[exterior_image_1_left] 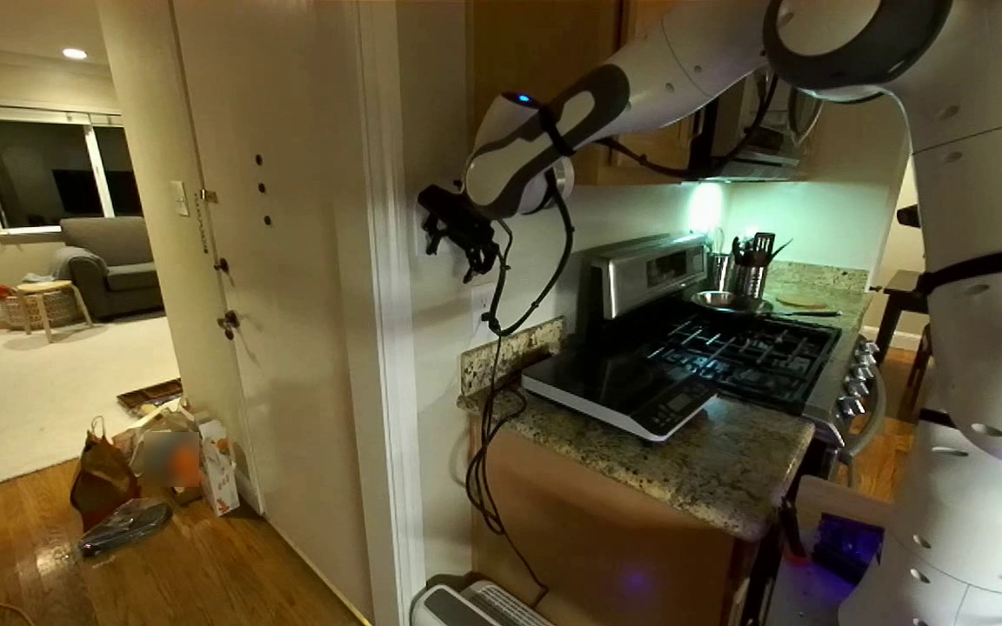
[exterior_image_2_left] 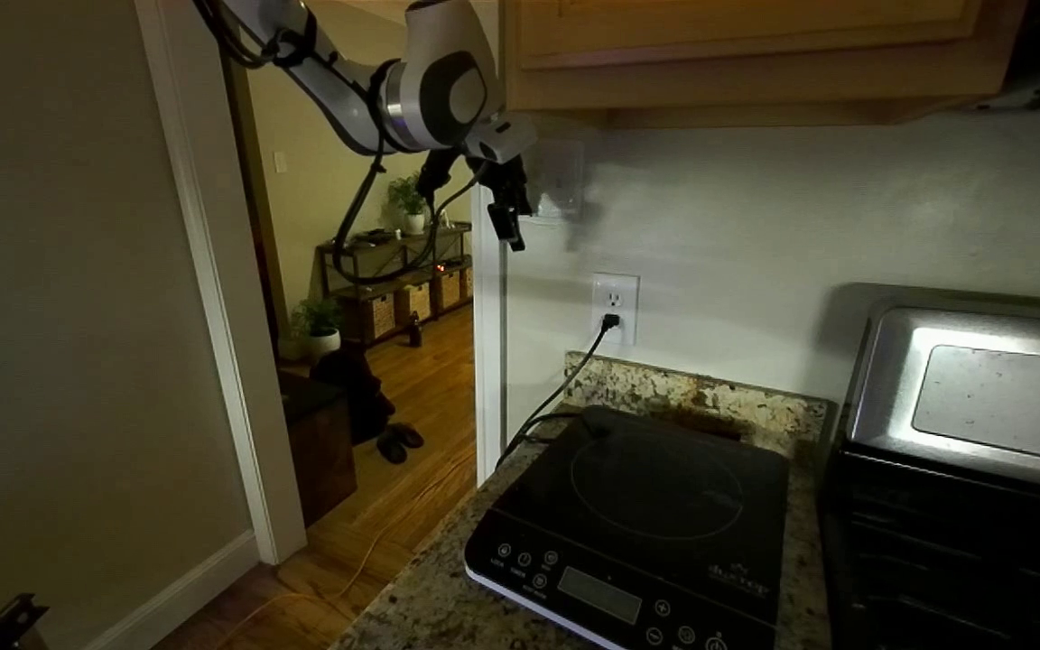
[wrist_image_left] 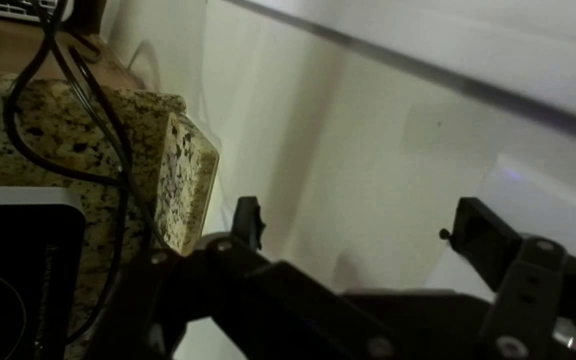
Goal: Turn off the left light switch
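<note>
A white, roughly square wall plate (exterior_image_2_left: 567, 176) is on the wall below the upper cabinet in an exterior view, just right of my gripper (exterior_image_2_left: 509, 230). It is dim there and its separate switches are hard to make out, so I cannot tell the left switch's position. In the wrist view part of the plate (wrist_image_left: 533, 200) shows at the right, behind the right-hand finger. My gripper (wrist_image_left: 360, 225) is open and empty, its fingers wide apart in front of bare wall. My gripper (exterior_image_1_left: 450, 261) also hangs close to the wall in an exterior view. Contact cannot be told.
An outlet plate (exterior_image_2_left: 616, 293) with a black cord is lower on the wall. An induction cooktop (exterior_image_2_left: 655, 487) lies on the granite counter (exterior_image_1_left: 710, 452) below. A wooden cabinet (exterior_image_2_left: 737, 77) overhangs at the upper right. A white door frame (exterior_image_1_left: 392, 348) stands beside the wall.
</note>
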Controlling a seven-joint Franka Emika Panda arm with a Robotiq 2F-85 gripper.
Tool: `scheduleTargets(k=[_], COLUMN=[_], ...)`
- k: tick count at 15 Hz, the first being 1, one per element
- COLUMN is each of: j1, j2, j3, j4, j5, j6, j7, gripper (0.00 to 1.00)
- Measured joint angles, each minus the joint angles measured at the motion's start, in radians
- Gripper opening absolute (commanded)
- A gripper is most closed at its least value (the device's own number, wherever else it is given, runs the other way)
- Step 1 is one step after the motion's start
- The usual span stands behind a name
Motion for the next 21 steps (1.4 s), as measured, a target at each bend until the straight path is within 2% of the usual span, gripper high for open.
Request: scheduleTargets(k=[4,7,11,14,17,21], j1=[0.057,0.087,0.105,0.117,0.134,0.136], j2=[-0.051,-0.111,-0.184,-0.222,-0.258,-0.254], j3=[0.008,0.009,0.005,0.007,0.013,0.013], j4=[-0.02,-0.037,-0.038,-0.042,-0.071,-0.072], j5=[0.079,0.091,0.024,-0.036,-0.053,-0.052], j6=[-0.104,-0.257,-0.515,-0.658,-0.732,-0.732], j7=[-0.203,-0.31,-0.388,-0.44,-0.49,-0.49], gripper=[1.0,1.0,1.0,1.0,1.0,1.0])
